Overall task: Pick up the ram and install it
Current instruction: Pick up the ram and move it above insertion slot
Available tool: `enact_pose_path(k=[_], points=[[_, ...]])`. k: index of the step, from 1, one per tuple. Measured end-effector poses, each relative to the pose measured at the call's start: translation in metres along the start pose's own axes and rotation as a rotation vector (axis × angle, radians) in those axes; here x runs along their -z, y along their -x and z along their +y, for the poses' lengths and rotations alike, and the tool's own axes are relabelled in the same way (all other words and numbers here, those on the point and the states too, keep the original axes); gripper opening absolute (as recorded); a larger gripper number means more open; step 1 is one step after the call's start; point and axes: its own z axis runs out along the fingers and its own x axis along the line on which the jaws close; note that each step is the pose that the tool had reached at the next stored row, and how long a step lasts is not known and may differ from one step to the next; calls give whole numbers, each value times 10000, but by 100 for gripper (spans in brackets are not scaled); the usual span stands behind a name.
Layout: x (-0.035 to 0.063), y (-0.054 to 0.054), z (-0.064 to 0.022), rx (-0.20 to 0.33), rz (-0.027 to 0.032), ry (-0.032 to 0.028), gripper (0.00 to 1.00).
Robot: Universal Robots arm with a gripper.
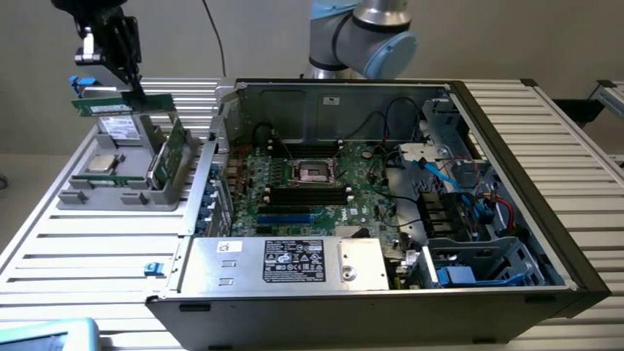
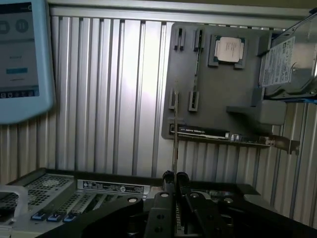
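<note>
One black two-fingered gripper (image 1: 131, 93) is clenched on one ram (image 1: 109, 107), a long, narrow green circuit-board stick. In the exterior view it is pinched by its upper edge, a little toward three o'clock of its middle. The stick's long axis lies almost level, running from nine to three o'clock, with the three o'clock end slightly higher and the broad face turned to the camera. It hangs above one grey plastic parts tray (image 1: 78, 196), at about ten o'clock from the one open black computer case (image 1: 575, 241); whether it touches anything in the tray I cannot tell. The tray holds one square silver processor chip (image 1: 101, 162), one silver hard drive (image 1: 121, 129) and one broader green circuit card (image 1: 172, 157) standing on edge. Inside the case lies one green motherboard (image 1: 375, 183) with a bank of long black memory slots (image 1: 307, 194), too fine to count. In the wrist view the ram (image 2: 175, 134) appears edge-on as a thin line reaching out from the gripper (image 2: 175, 177) toward the tray (image 2: 218, 94).
</note>
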Motion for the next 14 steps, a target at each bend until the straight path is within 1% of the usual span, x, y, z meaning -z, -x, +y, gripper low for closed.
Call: enact_pose_path(k=[14], points=[[115,-47,-639,0,-1,23,14]])
